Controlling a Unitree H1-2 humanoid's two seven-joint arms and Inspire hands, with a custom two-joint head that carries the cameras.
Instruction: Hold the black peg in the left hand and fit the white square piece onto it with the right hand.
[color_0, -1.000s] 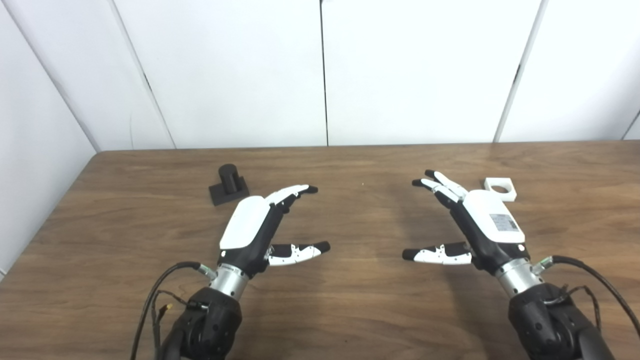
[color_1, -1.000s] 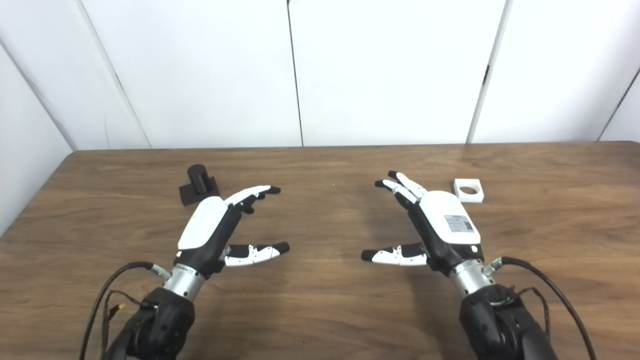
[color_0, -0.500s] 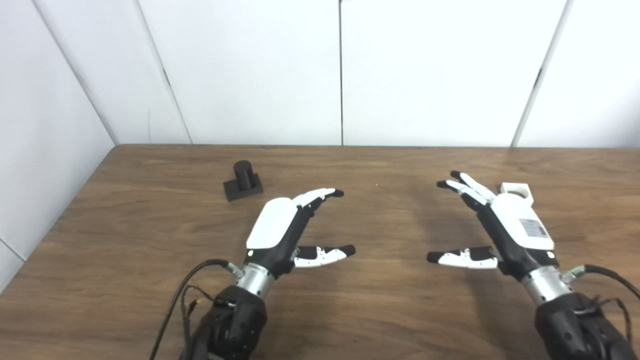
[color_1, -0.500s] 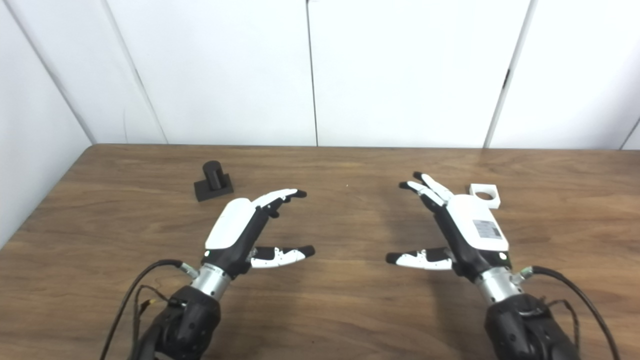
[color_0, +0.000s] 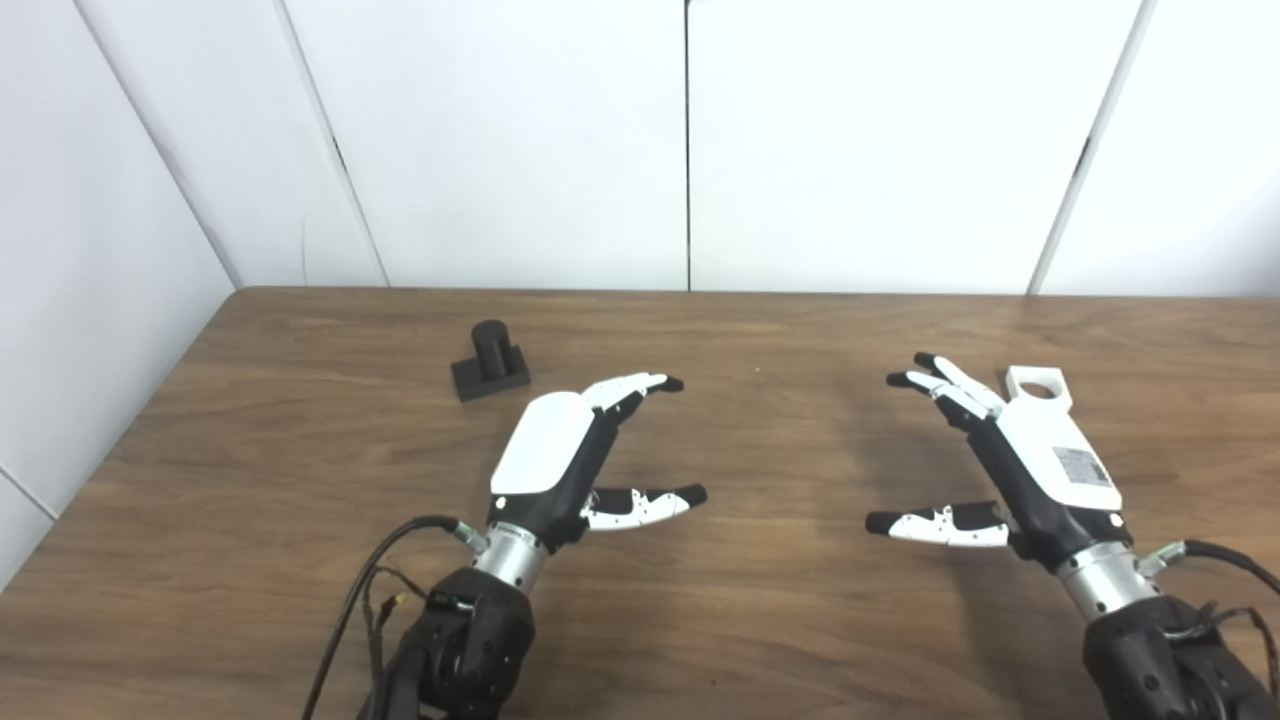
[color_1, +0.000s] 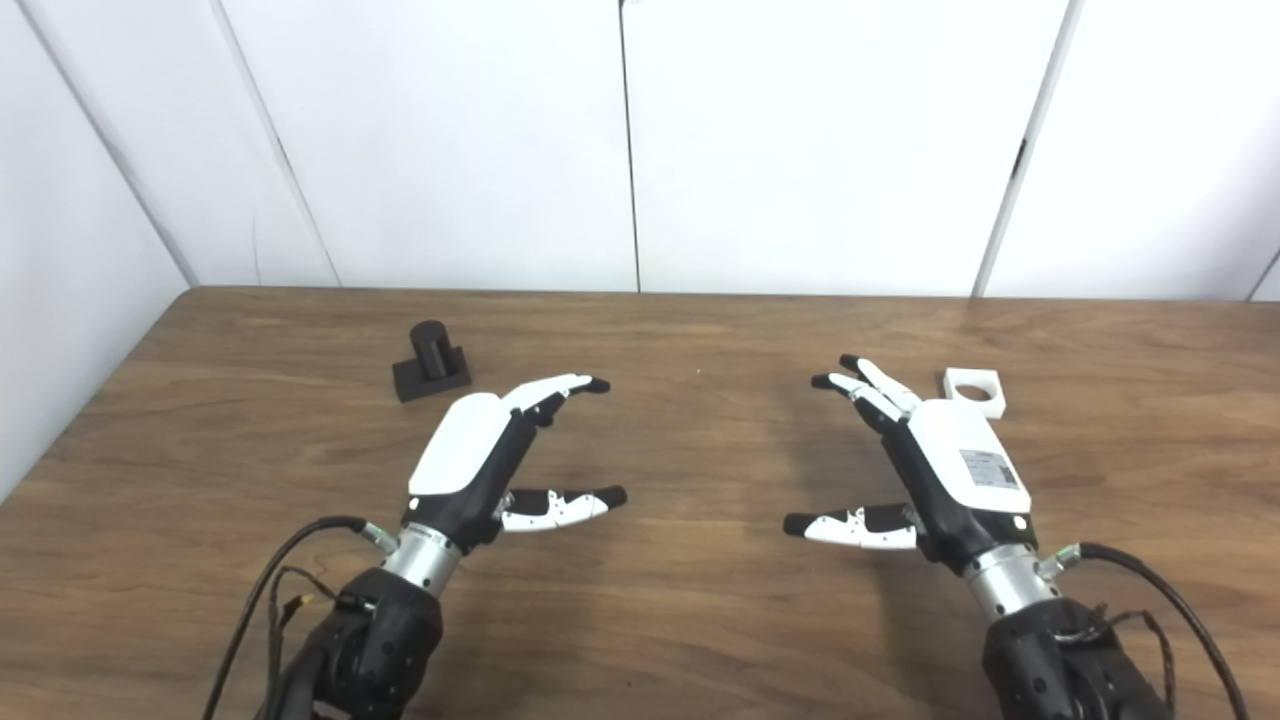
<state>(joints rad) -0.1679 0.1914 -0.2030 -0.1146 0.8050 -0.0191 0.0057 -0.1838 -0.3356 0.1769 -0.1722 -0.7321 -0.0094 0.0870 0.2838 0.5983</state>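
Observation:
The black peg (color_0: 490, 358), a short cylinder upright on a square black base, stands on the wooden table (color_0: 760, 620) at the back left. My left hand (color_0: 570, 455) hovers open to the right of it and nearer to me, fingers spread, holding nothing. The white square piece (color_1: 972, 391) with a round hole lies flat at the back right. Open and empty, my right hand (color_1: 935, 465) sits just left of and in front of that piece; in the left eye view its back partly covers the piece (color_0: 1040, 385).
White wall panels (color_0: 690, 140) rise right behind the table's far edge. The table's left edge (color_0: 130, 440) runs diagonally beside a white side wall. Black cables (color_0: 350, 600) trail from both wrists near the front edge.
The whole picture has shifted right, so the camera has turned left. Both hands stay open; the right hand now sits a little closer to the white piece.

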